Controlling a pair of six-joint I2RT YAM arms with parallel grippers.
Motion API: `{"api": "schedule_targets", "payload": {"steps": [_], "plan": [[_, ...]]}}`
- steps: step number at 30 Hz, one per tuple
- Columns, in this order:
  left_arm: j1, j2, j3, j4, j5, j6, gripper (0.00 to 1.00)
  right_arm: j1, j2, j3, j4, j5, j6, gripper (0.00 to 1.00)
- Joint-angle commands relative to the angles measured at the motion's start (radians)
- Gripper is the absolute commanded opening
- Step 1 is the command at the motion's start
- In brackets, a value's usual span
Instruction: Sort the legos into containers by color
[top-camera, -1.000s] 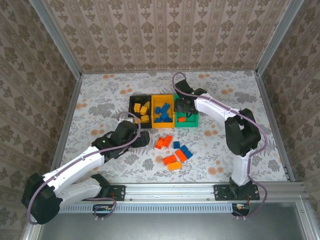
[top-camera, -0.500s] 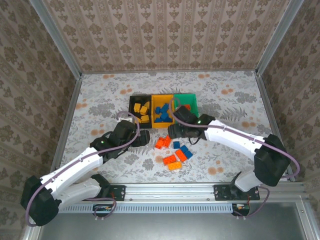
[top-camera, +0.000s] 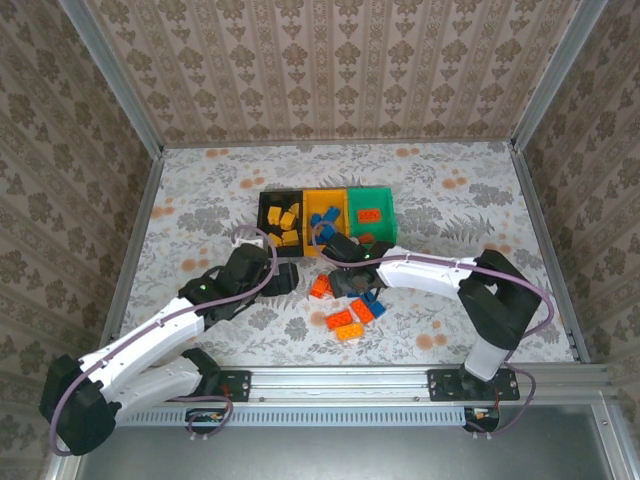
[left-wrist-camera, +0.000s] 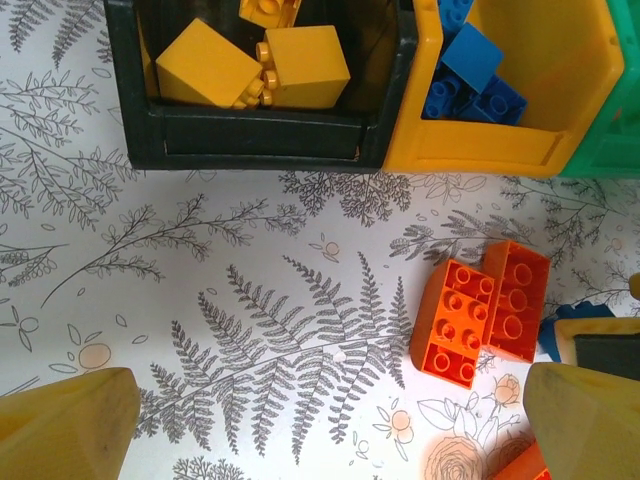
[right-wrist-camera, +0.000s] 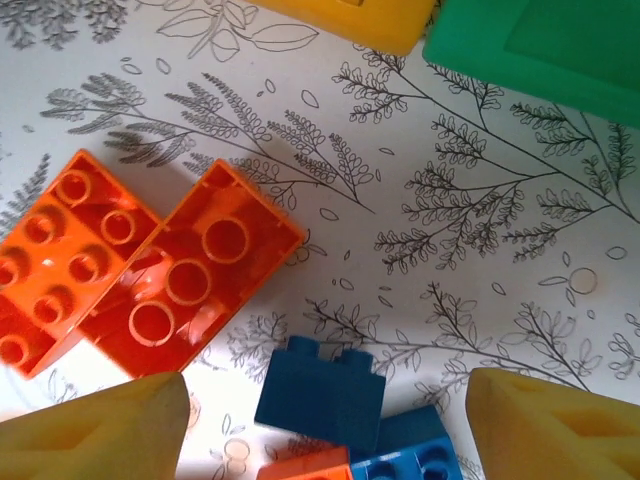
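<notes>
Three containers stand in a row: a black bin (top-camera: 263, 212) with yellow legos (left-wrist-camera: 245, 70), a yellow bin (top-camera: 326, 193) with blue legos (left-wrist-camera: 470, 70), and a green bin (top-camera: 390, 225) with two red-orange legos (top-camera: 371, 215). Loose red-orange legos (top-camera: 322, 286) and blue legos (top-camera: 372, 300) lie in front of the bins. My right gripper (right-wrist-camera: 325, 430) hangs open low over this pile, a blue lego (right-wrist-camera: 320, 395) lying between its fingertips, untouched. Two red-orange legos (right-wrist-camera: 150, 270) lie just left of it. My left gripper (left-wrist-camera: 330, 420) is open over bare table, left of those red-orange legos (left-wrist-camera: 483, 310).
More red-orange legos (top-camera: 345, 322) lie at the near side of the pile. The yellow bin's front wall (right-wrist-camera: 350, 20) and the green bin's front wall (right-wrist-camera: 540, 45) stand just beyond the right gripper. Patterned walls enclose the table on three sides.
My right arm has swung from the green bin back and left to the loose pile and come down over a blue lego. The left arm has stayed put.
</notes>
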Motion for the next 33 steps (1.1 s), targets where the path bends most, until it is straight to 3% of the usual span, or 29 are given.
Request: {"api": "schedule_targets", "payload": {"steps": [1, 9, 16, 23, 33], "plan": [[0.0, -0.014, -0.008, -0.002, -0.003, -0.014, 1.0, 0.004, 0.029, -0.002, 0.043, 0.01, 0.021, 0.71], [0.007, -0.009, -0.012, 0.006, -0.001, -0.014, 1.0, 0.004, 0.073, -0.015, 0.033, 0.01, 0.04, 0.57], [0.01, -0.006, -0.019, 0.013, 0.005, -0.014, 1.0, 0.004, 0.046, -0.066, 0.043, 0.006, 0.065, 0.53], [0.014, 0.015, -0.013, 0.024, 0.017, -0.014, 1.0, 0.004, -0.029, -0.081, 0.077, 0.004, 0.041, 0.38], [0.014, 0.012, -0.018, 0.027, 0.026, -0.016, 1.0, -0.002, -0.191, 0.046, 0.01, -0.008, -0.011, 0.32]]}}
